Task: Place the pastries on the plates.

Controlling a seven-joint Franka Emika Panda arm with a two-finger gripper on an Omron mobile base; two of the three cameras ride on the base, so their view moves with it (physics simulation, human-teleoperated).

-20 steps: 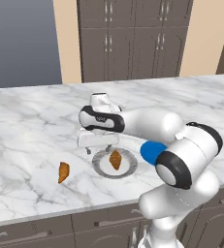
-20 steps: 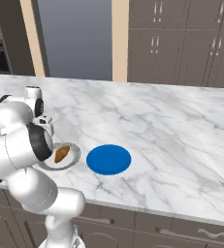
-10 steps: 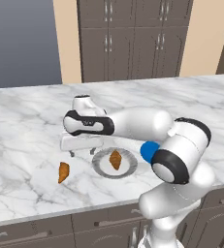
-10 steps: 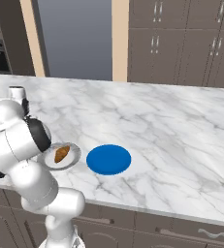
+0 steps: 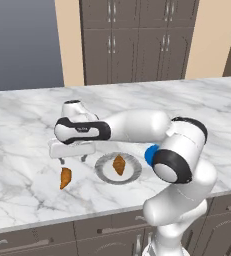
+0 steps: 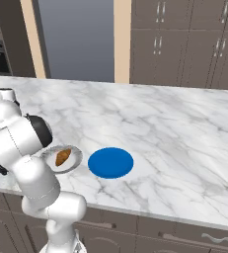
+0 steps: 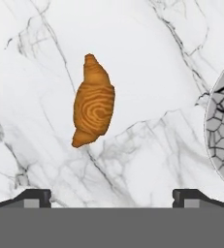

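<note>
Two pastries sit on my marble table: one rests on the grey-rimmed plate, the loose pastry lies on bare marble just beside that plate, at its 9 o'clock in the left base view. My pincer hangs above the loose pastry, spread wide and holding nothing; in the hand view its two dark tips sit far apart along the bottom edge, with the croissant toward 11 o'clock of centre, clear of both. The plated pastry lies near the plate's middle. In the hand view the speckled rim is cut off by the right edge, at 3 o'clock. From the left base view my own arm covers most of the blue plate, leaving a sliver beside the elbow. The right base view shows that blue plate whole and bare, just beside the grey-rimmed one, whose left edge my arm hides.
</note>
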